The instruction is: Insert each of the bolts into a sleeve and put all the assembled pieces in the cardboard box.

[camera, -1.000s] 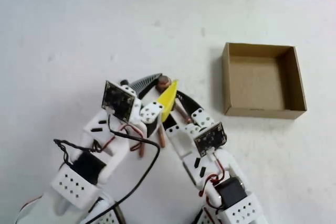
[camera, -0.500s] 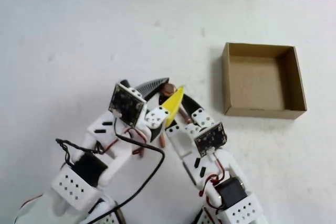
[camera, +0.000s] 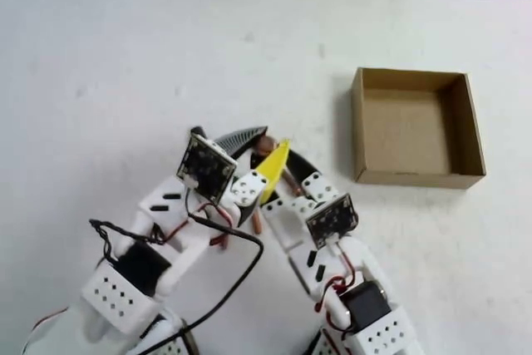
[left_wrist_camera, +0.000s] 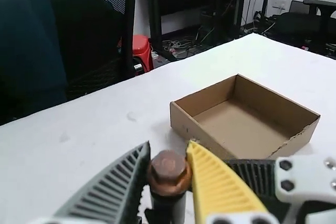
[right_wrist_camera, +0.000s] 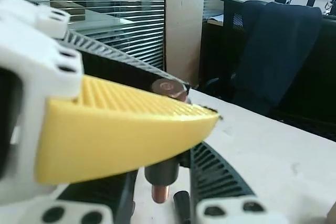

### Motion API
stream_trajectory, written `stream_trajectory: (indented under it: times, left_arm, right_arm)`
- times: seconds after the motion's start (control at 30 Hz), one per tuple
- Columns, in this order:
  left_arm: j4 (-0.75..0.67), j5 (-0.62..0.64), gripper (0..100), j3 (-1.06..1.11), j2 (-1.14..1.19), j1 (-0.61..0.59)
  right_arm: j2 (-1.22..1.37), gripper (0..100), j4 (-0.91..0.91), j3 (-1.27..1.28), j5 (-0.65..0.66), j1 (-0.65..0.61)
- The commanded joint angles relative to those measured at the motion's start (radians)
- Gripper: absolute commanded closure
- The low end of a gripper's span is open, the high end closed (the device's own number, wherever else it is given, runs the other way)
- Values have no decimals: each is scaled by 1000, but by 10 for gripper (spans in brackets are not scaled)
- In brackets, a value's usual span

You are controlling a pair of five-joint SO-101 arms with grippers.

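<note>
Left wrist view: my left pincer is clamped on the head of a copper bolt, held over the desk near the cardboard box. Its shank appears seated in a dark sleeve. The box is empty; I judge all boxing outstanding.

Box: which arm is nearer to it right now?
Right. The right arm stands beside the box, not touching it. The left arm is on the right arm's far side, with the left gripper shut on a bolt.
</note>
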Motion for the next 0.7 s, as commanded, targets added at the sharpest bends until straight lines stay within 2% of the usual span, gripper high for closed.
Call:
stream_trajectory:
  times: [0.0,0.13,0.67]
  left_arm:
    - [-87,-5,931,-74,-15,27]
    - [-127,-3,932,-74,-15,30]
    - [-126,-3,932,-41,-15,28]
  right_arm:
    - [-7,981,1,9,12,16]
    - [-7,981,1,9,12,16]
    - [-7,981,1,9,14,16]
